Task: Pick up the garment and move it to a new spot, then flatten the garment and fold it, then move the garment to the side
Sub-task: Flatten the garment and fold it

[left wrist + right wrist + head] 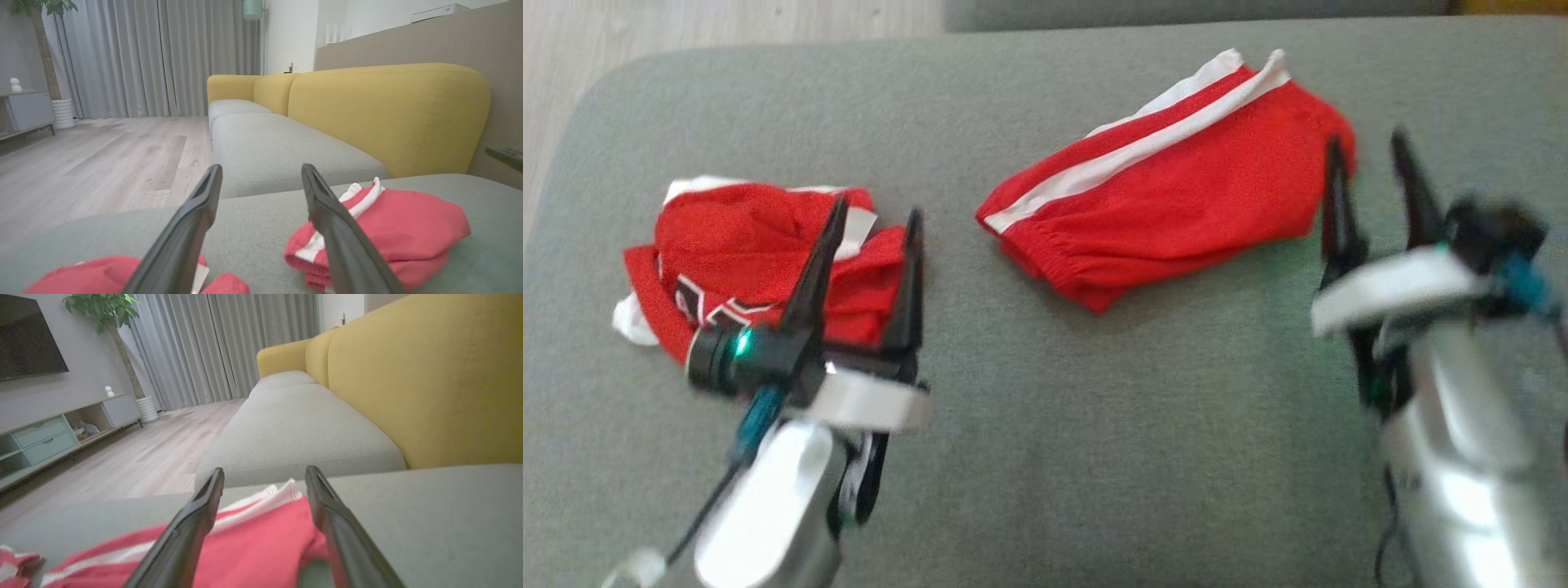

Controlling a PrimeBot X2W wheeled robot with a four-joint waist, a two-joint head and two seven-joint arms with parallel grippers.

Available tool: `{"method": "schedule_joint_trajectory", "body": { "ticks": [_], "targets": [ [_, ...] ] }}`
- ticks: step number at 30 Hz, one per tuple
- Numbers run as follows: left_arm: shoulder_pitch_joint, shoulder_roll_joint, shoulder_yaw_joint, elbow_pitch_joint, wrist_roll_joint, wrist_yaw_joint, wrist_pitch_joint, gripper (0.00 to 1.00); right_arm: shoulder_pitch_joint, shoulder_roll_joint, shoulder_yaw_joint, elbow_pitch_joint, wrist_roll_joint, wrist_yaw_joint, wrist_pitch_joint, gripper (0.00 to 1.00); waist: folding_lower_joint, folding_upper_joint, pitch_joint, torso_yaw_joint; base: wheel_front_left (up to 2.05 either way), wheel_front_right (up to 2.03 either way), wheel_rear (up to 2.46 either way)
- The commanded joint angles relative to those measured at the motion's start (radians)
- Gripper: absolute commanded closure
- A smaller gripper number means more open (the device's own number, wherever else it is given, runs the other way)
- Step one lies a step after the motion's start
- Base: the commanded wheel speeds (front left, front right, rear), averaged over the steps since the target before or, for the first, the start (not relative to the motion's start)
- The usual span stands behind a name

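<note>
Hovering released over the jersey (760, 245) at the cushion's (1045, 457) left edge, the left end effector (877, 207) should pinch one hem low; the right end effector (1366, 139), also released, hangs by the shorts (1176, 204).

Grey fabric seat cushion (1094, 449) underfoot, surface even. Second grey seat (294, 433) beyond, narrow gap between the two. Yellow backrest (388, 118) along right side in both wrist views. Pale wood floor (102, 163) to left. Grey curtains (163, 57) drawn, full height. Plant (110, 310) in white ribbed pot (146, 409) beside curtains. Dark TV (28, 335) on wall above low cabinet (41, 437); white figurine (109, 391) on top. Pale green lamp shade (252, 8) by far wall.
</note>
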Motion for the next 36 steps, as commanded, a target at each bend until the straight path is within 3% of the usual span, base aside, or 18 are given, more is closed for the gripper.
{"method": "schedule_joint_trajectory", "body": {
  "ticks": [1, 6, 10, 14, 19, 21, 28, 36],
  "targets": [
    [0.007, 0.023, 0.060, -0.045, 0.012, 0.004, -0.005, 0.00, 0.033, 0.018, 0.021, -0.060, -0.010, -0.001, -0.010, 0.00, 0.0002, 0.0000, -0.020, -0.020, 0.00, 0.00, 0.00],
    [0.156, -0.009, 0.163, -0.095, 0.034, -0.011, -0.005, 0.00, 0.225, 0.033, 0.006, -0.195, -0.019, -0.001, -0.010, 0.00, 0.0002, 0.0000, -0.025, -0.035, 0.00, 0.00, 0.00],
    [0.199, -0.034, 0.206, -0.102, 0.077, -0.047, -0.005, 0.00, 0.277, 0.034, 0.023, -0.236, -0.004, -0.001, -0.010, 0.00, 0.0002, 0.0000, -0.013, -0.031, 0.00, 0.00, 0.00],
    [0.194, -0.060, 0.234, -0.097, 0.111, -0.084, -0.005, 0.00, 0.247, 0.034, 0.006, -0.247, -0.045, -0.001, 0.021, 0.00, 0.0002, 0.0000, 0.019, -0.015, 0.00, 0.00, 0.00],
    [0.162, -0.094, 0.256, -0.093, 0.144, -0.128, -0.005, 0.00, 0.121, 0.034, -0.088, -0.237, -0.117, -0.001, 0.139, 0.00, 0.0002, 0.0000, 0.088, 0.024, 0.00, 0.00, 0.00],
    [0.142, -0.113, 0.267, -0.089, 0.160, -0.150, -0.005, 0.00, 0.016, 0.016, -0.158, -0.192, -0.165, -0.001, 0.236, 0.00, 0.0002, 0.0000, 0.131, 0.052, 0.00, 0.00, 0.00],
    [0.104, -0.152, 0.282, -0.074, 0.192, -0.197, -0.005, 0.00, -0.204, -0.048, -0.301, 0.013, -0.264, -0.001, 0.414, 0.00, 0.0002, 0.0000, 0.207, 0.120, 0.00, 0.00, 0.00],
    [0.079, -0.176, 0.298, -0.067, 0.213, -0.227, -0.005, 0.00, -0.311, -0.106, -0.311, 0.219, -0.317, -0.001, 0.488, 0.00, 0.0002, 0.0000, 0.249, 0.165, 0.00, 0.00, 0.00]
  ]
}}
